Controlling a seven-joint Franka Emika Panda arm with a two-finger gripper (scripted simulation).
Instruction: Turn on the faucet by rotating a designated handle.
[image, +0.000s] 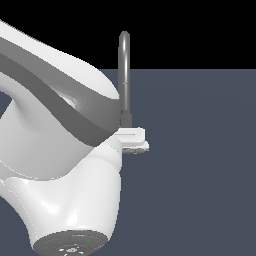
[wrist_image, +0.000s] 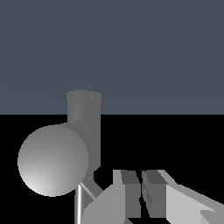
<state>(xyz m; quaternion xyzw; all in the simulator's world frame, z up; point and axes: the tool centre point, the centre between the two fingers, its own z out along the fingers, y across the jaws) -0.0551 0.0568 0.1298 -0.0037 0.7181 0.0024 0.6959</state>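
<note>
The jaws of the gripper (wrist_image: 141, 192) stand nearly together, only a thin dark slit between the two pads, and nothing shows clamped in that slit. In the wrist view the fingers (wrist_image: 129, 194) sit just beside a thick, round-ended grey cylinder, which looks like the handle (wrist_image: 89, 189); whether a finger touches it cannot be told. In the exterior view the gripper (image: 134, 140) pokes out from behind the bulky white arm (image: 55, 135), right at the foot of the tall arched tube, which rises from the grey-blue surface (image: 200, 160) toward its far edge. The handle itself is hidden there by the arm. The step in hand looks like a push against the handle rather than a pinch. The risk is a slip: the handle is thick and smooth, so a finger pressing off-centre could ride over or under it and sweep past without turning it, or the fingers could jam against the base.
</note>
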